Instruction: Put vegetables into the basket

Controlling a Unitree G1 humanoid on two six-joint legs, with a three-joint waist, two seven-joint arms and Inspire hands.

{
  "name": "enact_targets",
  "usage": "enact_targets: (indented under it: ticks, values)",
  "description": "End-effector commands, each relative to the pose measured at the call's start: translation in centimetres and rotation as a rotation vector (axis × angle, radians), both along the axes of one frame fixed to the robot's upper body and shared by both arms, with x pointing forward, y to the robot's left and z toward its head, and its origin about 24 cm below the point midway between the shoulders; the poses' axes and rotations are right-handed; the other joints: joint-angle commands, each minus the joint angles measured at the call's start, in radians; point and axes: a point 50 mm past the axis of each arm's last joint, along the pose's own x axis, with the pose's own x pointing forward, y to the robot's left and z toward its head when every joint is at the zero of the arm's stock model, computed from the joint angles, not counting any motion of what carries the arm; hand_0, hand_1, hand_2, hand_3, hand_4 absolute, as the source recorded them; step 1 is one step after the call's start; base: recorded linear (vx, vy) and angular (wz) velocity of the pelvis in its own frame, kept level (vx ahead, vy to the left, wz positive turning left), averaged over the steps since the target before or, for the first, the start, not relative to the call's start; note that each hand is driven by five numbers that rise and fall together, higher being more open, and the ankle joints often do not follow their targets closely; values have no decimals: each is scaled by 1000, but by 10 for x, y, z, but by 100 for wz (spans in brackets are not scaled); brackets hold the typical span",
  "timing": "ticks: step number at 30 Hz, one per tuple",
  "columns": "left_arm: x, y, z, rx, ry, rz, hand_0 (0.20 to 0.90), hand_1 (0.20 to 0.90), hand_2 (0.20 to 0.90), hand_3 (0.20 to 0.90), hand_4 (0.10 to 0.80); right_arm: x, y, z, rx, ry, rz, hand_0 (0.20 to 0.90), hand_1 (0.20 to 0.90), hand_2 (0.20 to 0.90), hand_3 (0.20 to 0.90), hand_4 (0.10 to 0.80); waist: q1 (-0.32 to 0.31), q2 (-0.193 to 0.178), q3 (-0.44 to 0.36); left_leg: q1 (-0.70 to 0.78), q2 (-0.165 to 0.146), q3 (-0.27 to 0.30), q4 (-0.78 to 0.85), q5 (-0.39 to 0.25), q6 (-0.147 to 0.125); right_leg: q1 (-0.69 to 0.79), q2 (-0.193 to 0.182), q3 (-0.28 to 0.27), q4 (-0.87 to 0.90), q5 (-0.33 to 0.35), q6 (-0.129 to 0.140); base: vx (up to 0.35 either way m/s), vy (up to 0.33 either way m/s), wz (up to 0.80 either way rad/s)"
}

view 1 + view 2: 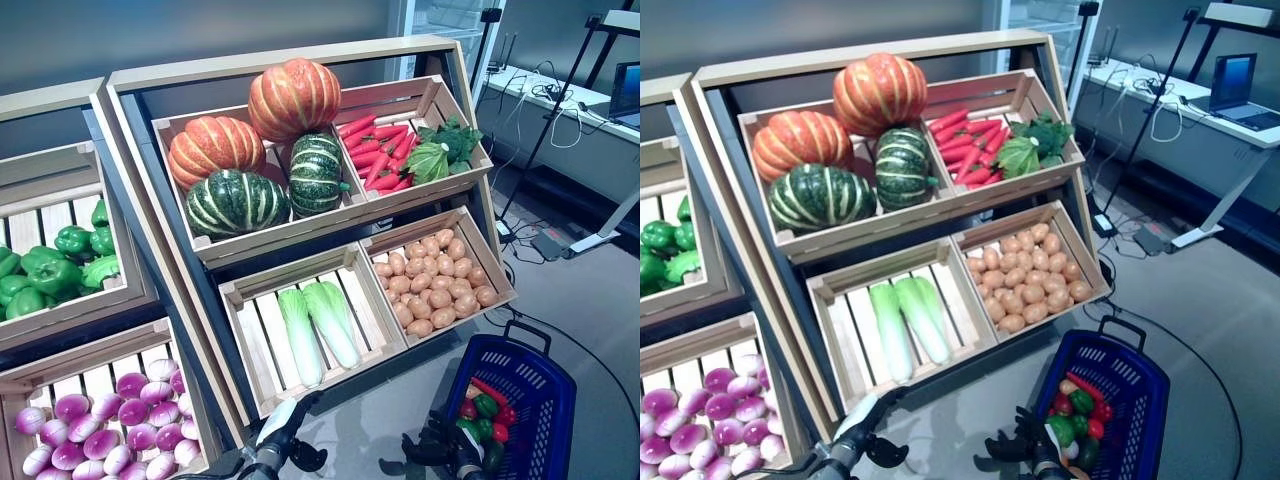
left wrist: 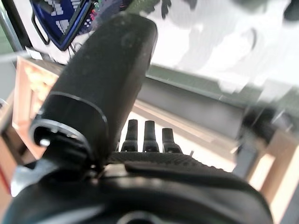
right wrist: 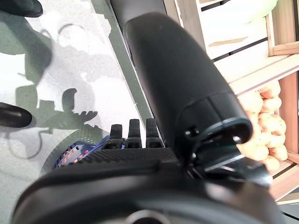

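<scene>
Pumpkins (image 1: pixel 258 150), carrots (image 1: pixel 377 150), potatoes (image 1: pixel 435 283), cabbages (image 1: pixel 318 328) filled crates on wooden rack (image 1: pixel 300 62); blue basket (image 1: pixel 535 395) stood on floor at lower right, peppers (image 1: pixel 485 412) inside; left hand (image 1: pixel 283 432) and right hand (image 1: pixel 447 445) low, fingers straight, empty.

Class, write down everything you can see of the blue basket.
The basket is blue, plastic-looking with latticed walls and a dark handle at its far rim. It stands on the grey floor right of the shelf, below the potato crate. Inside lie red and green vegetables. The right hand is just beside it; whether they touch is unclear.
</scene>
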Motion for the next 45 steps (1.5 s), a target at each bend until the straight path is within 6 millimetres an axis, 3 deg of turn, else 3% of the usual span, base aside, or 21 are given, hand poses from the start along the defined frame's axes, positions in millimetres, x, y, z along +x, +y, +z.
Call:
enact_targets:
  ticks: [1,8,10,12,16,19,20,22,28,30,39,45]
  values:
    - [61,-5,43,23,-350,-128,900,900,900,900,800,54,-3,21,33,-167,-16,900,900,900,900,800,-4,-8,28,43,-39,56,2,-133,63,-8,18,66,2,-43,-65,0,0,0]
    - [93,62,93,530,-703,-307,900,900,900,900,800,49,-34,26,-7,-169,-15,900,900,900,900,800,-34,19,25,54,-36,84,2,-126,69,-26,7,81,52,-67,-62,38,38,-7]
    - [105,79,109,674,-750,-324,900,900,900,900,800,53,-41,31,-17,-188,-12,900,900,900,900,800,-41,25,39,22,-34,85,53,-134,68,-59,-5,86,108,-88,-67,-74,45,-20]
    - [125,86,130,819,-819,-355,900,900,900,900,800,70,-52,44,-24,-244,-14,900,900,900,900,800,-56,33,83,-67,-29,68,185,-159,62,-147,-24,112,223,-118,-80,-252,76,-13]
    - [143,95,147,952,-870,-365,900,900,900,900,800,96,-64,65,-29,-335,5,900,900,900,900,800,-71,39,142,-169,-17,66,342,-215,60,-261,-55,149,381,-163,-87,-183,62,-3]
    - [155,105,165,1045,-925,-360,900,900,900,900,800,128,-65,92,0,-460,12,900,900,900,900,800,-83,25,198,-289,0,68,507,-275,66,-384,-88,178,546,-210,-97,-244,29,-17]
    - [156,106,167,1050,-931,-358,900,900,900,900,800,130,-65,94,2,-468,12,900,900,900,900,800,-84,23,202,-303,2,68,525,-282,66,-398,-91,181,564,-215,-98,-243,-5,-11]
    - [172,111,194,1127,-996,-352,900,900,900,900,800,161,-66,125,19,-590,19,900,900,900,900,800,-89,11,245,-402,18,72,635,-322,70,-499,-111,195,687,-247,-105,-277,-20,8]
    - [195,111,239,1227,-1078,-370,900,900,900,900,800,198,-72,179,27,-785,20,900,900,900,900,800,-91,4,277,-600,37,64,871,-416,75,-688,-139,231,914,-314,-114,-148,-19,9]
    - [204,109,263,1246,-1117,-343,900,900,900,900,800,214,-75,210,33,-874,17,900,900,900,900,800,-95,6,293,-691,46,47,981,-458,74,-779,-147,252,1017,-346,-119,-138,-10,5]
    - [217,111,321,1330,-1202,-280,900,900,900,900,800,231,-102,284,46,-1104,-31,900,900,900,900,800,-83,8,321,-954,57,-16,1277,-561,74,-1040,-175,288,1285,-433,-127,-93,12,3]
    - [219,114,352,1431,-1265,-276,900,900,900,900,800,233,-120,311,96,-1185,-112,900,900,900,900,800,-75,6,327,-1099,78,-29,1435,-605,74,-1172,-185,278,1417,-474,-129,-50,-13,-1]
